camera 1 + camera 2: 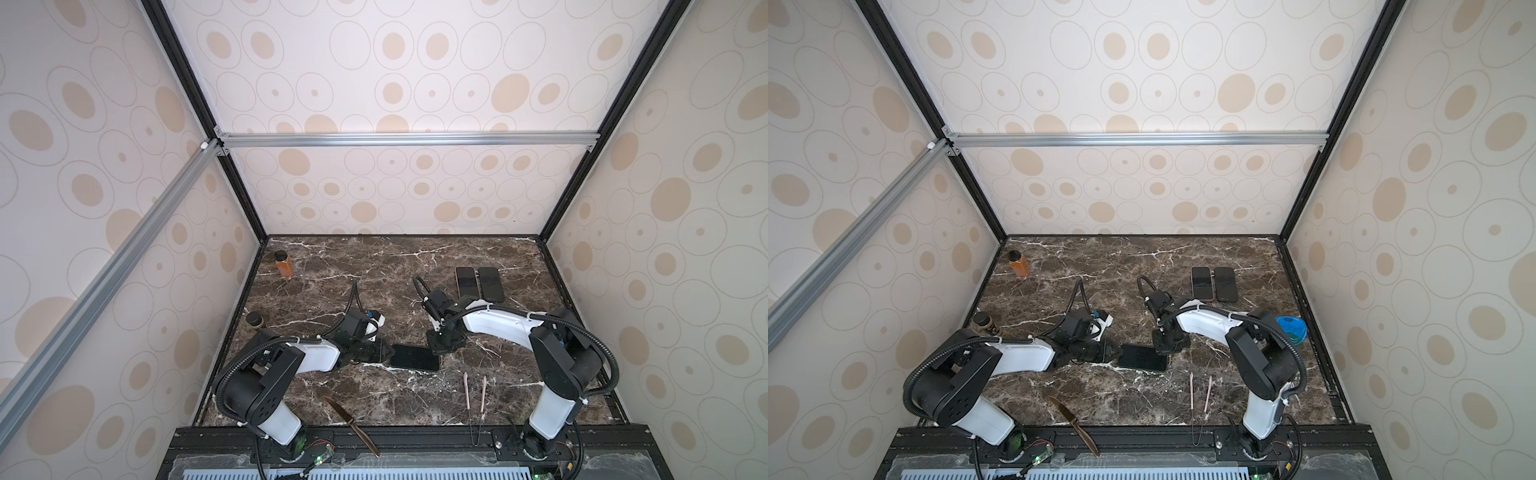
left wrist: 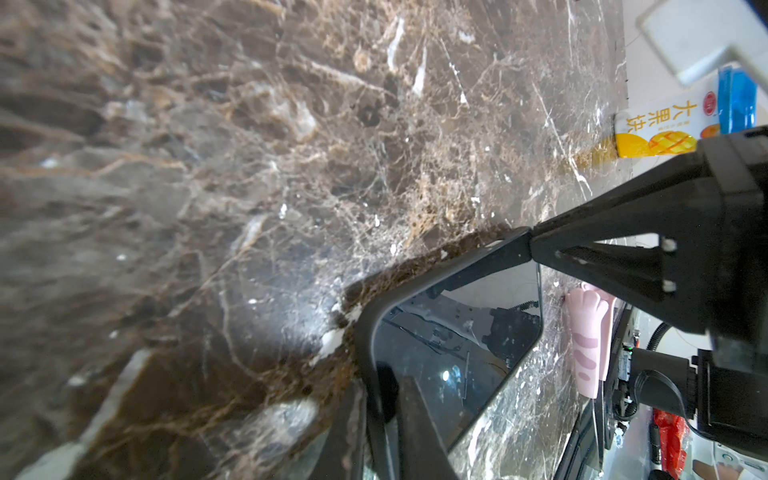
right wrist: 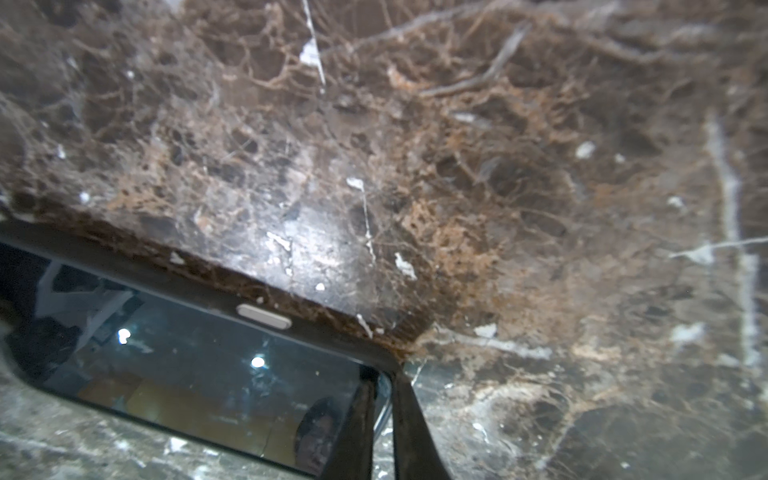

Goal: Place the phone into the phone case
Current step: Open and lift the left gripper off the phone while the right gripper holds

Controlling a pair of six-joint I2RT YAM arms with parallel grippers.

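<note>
The phone [image 1: 415, 358] lies screen up at mid table in both top views [image 1: 1143, 358], its dark glass [image 2: 449, 353] framed by the black phone case rim [image 2: 436, 278]. My left gripper [image 2: 380, 399] is shut on the case rim at the phone's left end, one finger [image 2: 419, 428] over the glass and the other outside. My right gripper [image 3: 384, 376] comes down on the far right corner. Its fingers [image 3: 353, 424] are nearly together astride the case edge [image 3: 199, 291]. In the top views the grippers [image 1: 386, 353] [image 1: 435, 352] sit at opposite ends.
Two more phones [image 1: 467, 282] [image 1: 490, 284] lie side by side at the back right. An orange bottle [image 1: 284, 264] and a dark jar [image 1: 255, 320] stand along the left edge. A knife [image 1: 351, 426] and pink tongs [image 1: 476, 392] lie near the front. A blue-lidded cup [image 1: 1291, 328] stands behind the right arm.
</note>
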